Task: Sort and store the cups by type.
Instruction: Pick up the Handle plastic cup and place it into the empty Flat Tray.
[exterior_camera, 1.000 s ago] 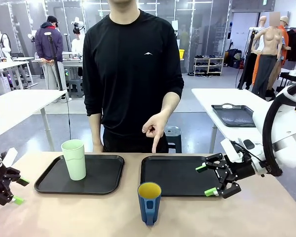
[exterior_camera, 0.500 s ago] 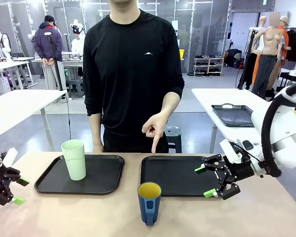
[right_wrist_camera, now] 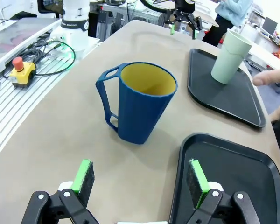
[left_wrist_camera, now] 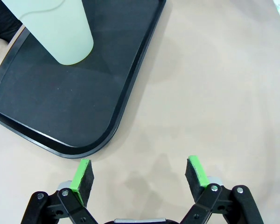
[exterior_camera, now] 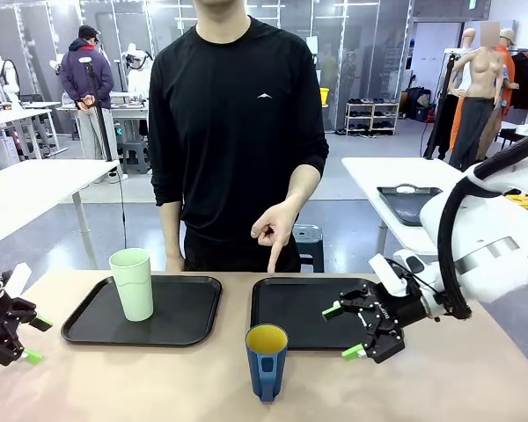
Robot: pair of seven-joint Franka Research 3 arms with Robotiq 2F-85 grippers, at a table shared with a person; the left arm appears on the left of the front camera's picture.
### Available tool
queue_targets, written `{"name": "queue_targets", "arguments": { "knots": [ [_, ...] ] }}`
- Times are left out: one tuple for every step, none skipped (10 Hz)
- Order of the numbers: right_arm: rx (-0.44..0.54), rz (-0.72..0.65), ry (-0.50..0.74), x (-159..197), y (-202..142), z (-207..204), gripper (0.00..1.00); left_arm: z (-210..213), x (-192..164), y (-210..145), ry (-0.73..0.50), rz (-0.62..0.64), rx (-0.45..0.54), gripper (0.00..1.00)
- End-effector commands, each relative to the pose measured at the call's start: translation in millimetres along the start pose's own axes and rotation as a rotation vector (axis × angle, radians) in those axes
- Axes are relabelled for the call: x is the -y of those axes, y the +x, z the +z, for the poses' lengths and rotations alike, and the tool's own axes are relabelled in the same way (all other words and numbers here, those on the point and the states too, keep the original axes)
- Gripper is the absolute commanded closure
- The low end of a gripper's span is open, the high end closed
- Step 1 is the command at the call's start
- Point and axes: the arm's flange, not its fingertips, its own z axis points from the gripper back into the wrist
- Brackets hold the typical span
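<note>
Mint tumbler (exterior_camera: 132,283) on left-of-frame tray (exterior_camera: 187,314) — sorted; blue mug (exterior_camera: 266,360), lower centre, untrayed; left gripper (exterior_camera: 37,340), right gripper (exterior_camera: 341,332) — fingers apart, empty.

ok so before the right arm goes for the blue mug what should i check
1. The right gripper has its jaws open: ok.
2. The blue mug stands upright on the table, on the robot's side of the trays: ok.
3. Nothing lies between the right gripper and the blue mug: ok.
4. The mug's body fits between the open jaws: cannot tell.
5. The right tray, where the person's hand points down, has bare room: ok.
6. The left gripper is open and apart from the left tray, where the mint tumbler stands: ok.
</note>
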Motion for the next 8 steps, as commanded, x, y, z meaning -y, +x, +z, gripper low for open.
{"name": "queue_targets", "arguments": {
  "knots": [
    [0.027,0.01,0.004,10.9,-0.4,-16.8,0.0,-0.1,-0.2,-0.6,0.007,-0.017,0.006,0.0],
    [0.039,0.004,0.014,12.7,-0.3,-24.9,0.0,-0.1,-0.2,-0.6,0.007,-0.017,0.006,0.0],
    [0.051,0.002,0.022,14.6,-0.2,-31.5,0.0,-0.1,-0.2,-0.6,0.007,-0.017,0.006,0.0],
    [0.065,0.001,0.036,15.8,1.0,-38.7,0.0,-0.1,-0.2,-0.6,0.007,-0.017,0.006,0.0],
    [0.073,-0.006,0.052,17.1,1.4,-46.1,0.0,-0.1,-0.2,-0.6,0.007,-0.017,0.006,0.0],
    [0.078,-0.007,0.058,17.8,1.8,-52.9,0.0,-0.1,-0.2,-0.6,0.007,-0.017,0.006,0.0],
    [0.082,-0.014,0.06,18.0,1.8,-58.6,0.0,-0.1,-0.2,-0.6,0.007,-0.017,0.006,0.0],
    [0.094,-0.02,0.067,18.0,2.1,-64.9,0.0,-0.1,-0.2,-0.6,0.007,-0.017,0.006,0.0]
  ]
}}
